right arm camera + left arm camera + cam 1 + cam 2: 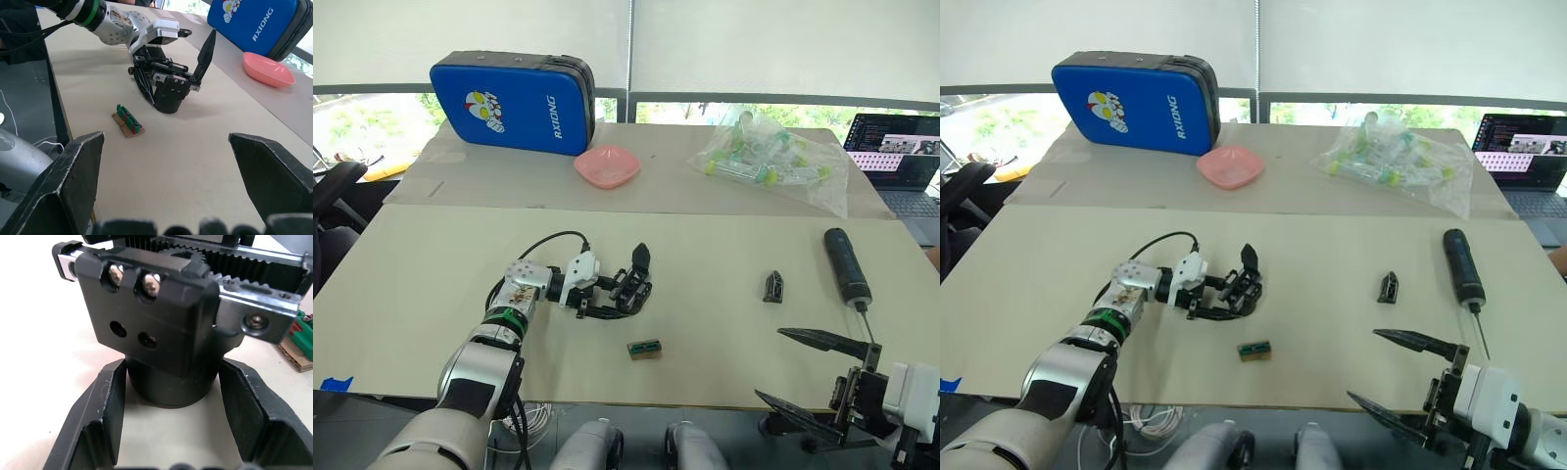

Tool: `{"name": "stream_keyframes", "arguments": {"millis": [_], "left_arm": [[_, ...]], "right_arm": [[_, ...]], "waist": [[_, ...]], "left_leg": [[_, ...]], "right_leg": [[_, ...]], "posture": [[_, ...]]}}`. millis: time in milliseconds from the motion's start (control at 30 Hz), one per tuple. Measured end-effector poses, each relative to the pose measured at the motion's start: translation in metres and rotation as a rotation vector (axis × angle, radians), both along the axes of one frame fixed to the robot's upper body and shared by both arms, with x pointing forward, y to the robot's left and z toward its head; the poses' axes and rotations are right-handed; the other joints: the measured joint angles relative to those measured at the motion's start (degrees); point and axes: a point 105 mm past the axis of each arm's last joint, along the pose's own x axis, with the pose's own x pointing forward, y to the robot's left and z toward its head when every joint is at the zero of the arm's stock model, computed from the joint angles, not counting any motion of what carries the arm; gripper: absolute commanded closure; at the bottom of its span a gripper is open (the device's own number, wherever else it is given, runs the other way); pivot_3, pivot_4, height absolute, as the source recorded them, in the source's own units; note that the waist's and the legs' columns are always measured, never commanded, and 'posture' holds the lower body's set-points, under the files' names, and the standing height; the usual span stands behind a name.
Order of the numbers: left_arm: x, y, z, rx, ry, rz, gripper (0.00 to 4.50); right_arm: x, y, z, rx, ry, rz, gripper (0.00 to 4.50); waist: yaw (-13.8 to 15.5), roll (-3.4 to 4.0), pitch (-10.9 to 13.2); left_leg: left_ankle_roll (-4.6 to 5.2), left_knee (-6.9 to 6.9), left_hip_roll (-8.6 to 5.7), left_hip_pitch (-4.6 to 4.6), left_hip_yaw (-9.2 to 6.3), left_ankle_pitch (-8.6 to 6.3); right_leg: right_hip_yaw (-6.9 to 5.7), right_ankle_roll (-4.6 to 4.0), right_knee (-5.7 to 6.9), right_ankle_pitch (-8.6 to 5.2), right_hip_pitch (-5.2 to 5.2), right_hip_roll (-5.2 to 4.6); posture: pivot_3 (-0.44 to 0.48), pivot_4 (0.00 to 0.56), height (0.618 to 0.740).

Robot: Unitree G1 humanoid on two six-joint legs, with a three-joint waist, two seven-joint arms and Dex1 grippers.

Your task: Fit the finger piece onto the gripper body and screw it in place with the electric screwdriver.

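Bench: I see a pale, matte top (705, 294) in two slabs with a seam running across, the far slab butting up against the windows.
Room: I make out white blinds drawn over most of the glass, with greenery showing in the strip below.
Far edge, 11 o'clock: a blue padded case (512, 103) stands on its side, and a pink dish (607, 166) sits just in front of it.
Far edge, 1 o'clock: a clear plastic bag (771, 155) of small tubes with green caps.
Far right, 2 o'clock: an open laptop (901, 162) with its screen lit.
Left pincer (612, 299): I have its fingers set round the rounded base of the gripper body (634, 284) — from the wrist view one finger (105, 416) sits on each side, close against it; I cannot tell how firmly they press.
Gripper body: near the middle of the bench, at 10 o'clock from my right pincer, its one pointed finger sticking up.
Small green part on card (644, 349): just beside the gripper body, towards me.
Finger piece (773, 285): lying free on the bench at 12 o'clock from my right pincer, well apart from the gripper body.
Electric screwdriver (847, 264): lying flat just right of the finger piece — bit pointing towards me.
Right pincer (808, 372): at the near edge, spread wide, holding nothing.
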Motion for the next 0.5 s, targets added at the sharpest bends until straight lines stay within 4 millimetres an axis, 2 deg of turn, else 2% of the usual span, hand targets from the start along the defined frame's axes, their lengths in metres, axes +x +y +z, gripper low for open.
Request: {"name": "stream_keyframes", "arguments": {"millis": [233, 500], "left_arm": [[-0.0001, 0.0002, 0.0002, -0.028, -0.001, 0.036, 2.17], [-0.0032, 0.0009, 0.0008, -0.098, 0.002, 0.250, 2.17]], "right_arm": [[-0.0015, -0.0012, -0.0025, 0.013, 0.013, -0.021, 0.00], [0.0000, 0.0042, -0.0063, 0.043, 0.016, -0.019, 0.00]], "waist": [[-0.03, 0.02, -0.01], [-0.30, 0.06, -0.03]], "left_leg": [[0.01, 0.00, 0.00, 0.00, 0.00, 0.00], [0.00, -0.01, 0.02, 0.04, -0.01, -0.01]], "right_leg": [[0.06, 0.01, 0.01, 0.00, 0.01, -0.01], [0.18, 0.01, 0.01, 0.00, 0.01, -0.02]], "posture": [[0.000, 0.150, 0.740], [0.000, 0.150, 0.740]]}}
